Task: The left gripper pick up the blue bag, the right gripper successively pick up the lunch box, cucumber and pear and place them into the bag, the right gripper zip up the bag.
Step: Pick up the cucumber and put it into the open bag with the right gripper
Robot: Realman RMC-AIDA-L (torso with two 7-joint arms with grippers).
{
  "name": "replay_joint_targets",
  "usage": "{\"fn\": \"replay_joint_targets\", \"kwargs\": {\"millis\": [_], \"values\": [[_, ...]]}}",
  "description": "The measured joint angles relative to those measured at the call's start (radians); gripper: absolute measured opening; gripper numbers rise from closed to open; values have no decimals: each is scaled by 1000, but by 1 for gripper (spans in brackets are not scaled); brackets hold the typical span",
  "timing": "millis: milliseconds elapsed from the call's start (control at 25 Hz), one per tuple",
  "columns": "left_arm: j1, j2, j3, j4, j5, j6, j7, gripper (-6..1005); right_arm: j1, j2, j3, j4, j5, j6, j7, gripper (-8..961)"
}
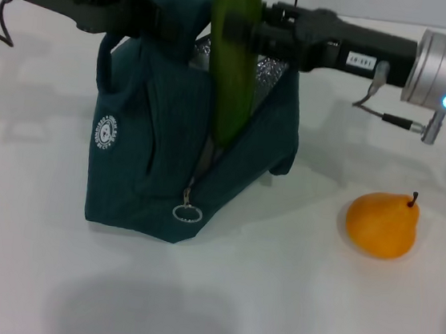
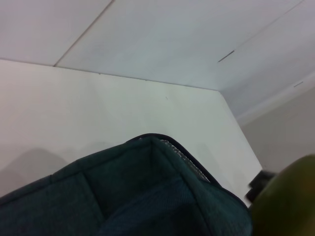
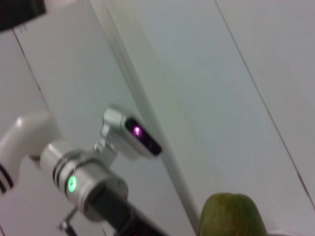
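1. While the left tool [image 1: 156, 10] is clamped on the top edge of the bag [image 1: 143, 158], holding it upright on the bench [image 1: 272, 302], the right tool [image 1: 242, 32] reaches in from 3 o'clock, closed around the cucumber [image 1: 230, 71].
2. The cucumber hangs upright, its lower end already dipping into the bag's open mouth, where the silver lining [image 1: 270, 72] shows at about 1 o'clock of the opening.
3. In the left wrist view the bag's rim [image 2: 162, 142] fills the foreground and the cucumber's green flank [image 2: 290, 201] sits at the edge; the right wrist view shows the cucumber's upper end [image 3: 234, 216] and the left arm's cuff [image 3: 81, 182] with its green light.
4. The pear [image 1: 381, 225] lies on the bench at 4 o'clock of the bag, well apart from it and untouched.
5. The lunch box is nowhere in view; I judge it is probably already inside the bag, though the frames do not show that.
6. The step in hand looks like placing the cucumber, the second of three items.
7. The next move likely calls for lowering and perhaps tilting the cucumber so it clears the rim, then releasing it.
8. After that the pear and the zip pull [image 1: 187, 213] at the bag's front remain.
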Motion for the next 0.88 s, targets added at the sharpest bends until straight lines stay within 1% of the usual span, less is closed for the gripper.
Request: {"fn": "replay_joint_targets", "kwargs": {"millis": [160, 400, 600, 720, 800, 880], "values": [[0, 0, 0, 0, 0, 0, 0, 41, -27, 0, -49, -6, 50, -5, -81, 612], [0, 1, 0, 0, -1, 0, 0, 41, -49, 0, -60, -14, 87, -34, -135, 613], [0, 1, 0, 0, 0, 0, 0, 41, -57, -1, -55, -14, 88, -27, -137, 756], [5, 3, 0, 0, -1, 0, 0, 41, -69, -6, -52, -24, 89, -29, -140, 786], [10, 5, 0, 0, -4, 0, 0, 41, -100, -11, -50, -65, 88, -32, -146, 806], [17, 6, -1, 0, -6, 0, 0, 41, -157, -20, -49, -132, 80, -32, -158, 827]]}}
